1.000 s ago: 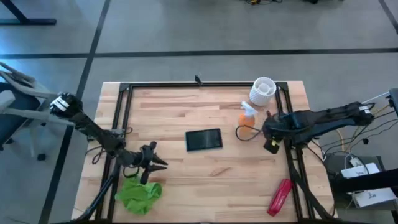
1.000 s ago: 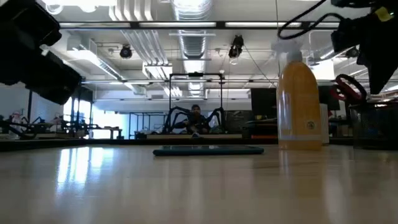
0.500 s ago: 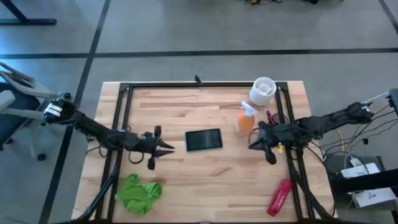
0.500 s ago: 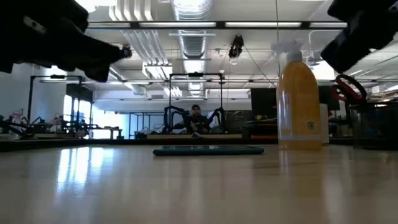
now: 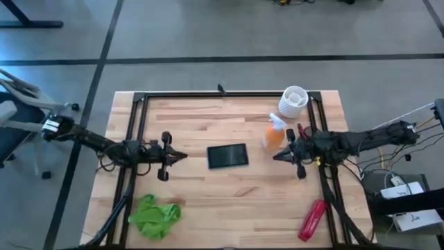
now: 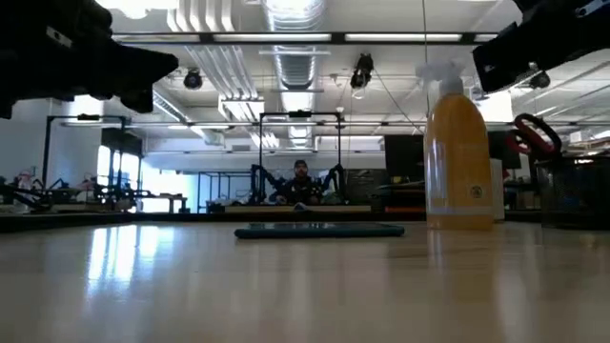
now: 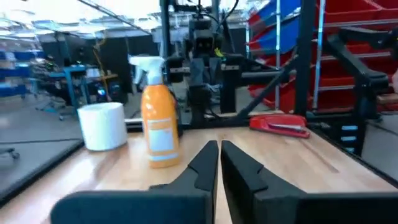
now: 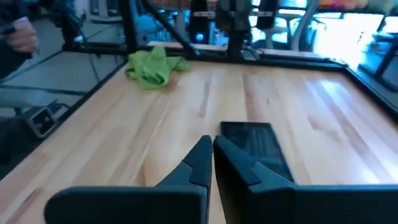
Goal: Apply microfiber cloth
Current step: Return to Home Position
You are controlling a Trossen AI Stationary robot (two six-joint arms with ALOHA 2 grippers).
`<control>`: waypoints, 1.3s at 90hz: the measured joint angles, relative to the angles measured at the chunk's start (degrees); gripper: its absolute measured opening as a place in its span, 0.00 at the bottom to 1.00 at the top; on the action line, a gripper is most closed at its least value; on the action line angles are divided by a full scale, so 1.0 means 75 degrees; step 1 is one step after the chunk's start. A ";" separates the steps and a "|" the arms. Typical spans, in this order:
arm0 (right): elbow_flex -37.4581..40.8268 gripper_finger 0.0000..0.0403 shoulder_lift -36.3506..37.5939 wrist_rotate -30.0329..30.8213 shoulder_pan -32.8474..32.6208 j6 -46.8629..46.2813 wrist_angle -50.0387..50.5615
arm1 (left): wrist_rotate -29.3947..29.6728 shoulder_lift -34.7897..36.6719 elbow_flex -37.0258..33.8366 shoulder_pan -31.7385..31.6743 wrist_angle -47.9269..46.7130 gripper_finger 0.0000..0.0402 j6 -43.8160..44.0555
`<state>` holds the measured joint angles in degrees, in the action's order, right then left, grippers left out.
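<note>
Lime-green microfiber cloth [image 5: 154, 217] lies crumpled at the table's lower left corner in the high view, with nothing touching it. The left gripper [image 5: 179, 157] hovers well apart from it, fingers pressed together and empty, pointing at the dark tablet [image 5: 227, 155] mid-table. The right gripper [image 5: 276, 157] faces the tablet from the opposite side, likewise closed and empty, near the orange spray bottle [image 5: 274, 134].

Dark flat rectangular tablet [image 5: 227, 155] lies at the wooden table's [image 5: 208, 118] centre, orange plastic spray bottle [image 5: 275, 134] to its right, white ribbed cup [image 5: 293, 100] behind that; lime-green microfiber cloth [image 5: 155, 215] by the front-left corner, what seems a red tool [image 5: 312, 219] front-right.
</note>
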<state>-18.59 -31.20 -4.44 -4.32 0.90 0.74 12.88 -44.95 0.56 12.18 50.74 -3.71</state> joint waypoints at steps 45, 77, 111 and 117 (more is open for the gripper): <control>0.1314 0.00 0.2111 -0.0288 0.0621 0.0715 -0.1184 | -0.0197 0.2152 -0.0003 -0.0924 -0.2811 0.00 0.0309; 0.2033 0.00 0.3951 -0.0666 0.0573 0.0167 -0.0598 | -0.0789 0.3245 -0.0003 -0.1574 -0.4148 0.00 0.0727; 0.2373 0.00 0.3986 -0.0089 0.0492 0.0448 -0.0254 | -0.1249 0.4022 -0.0006 -0.1710 -0.4981 0.00 0.1044; 0.2382 0.00 0.3944 0.0058 0.0492 0.0536 -0.0249 | -0.1263 0.4062 -0.0006 -0.1752 -0.5033 0.00 0.1041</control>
<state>-0.73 -1.62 -4.01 -0.62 4.92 -1.13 3.40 -14.49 0.51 -0.96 13.00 4.10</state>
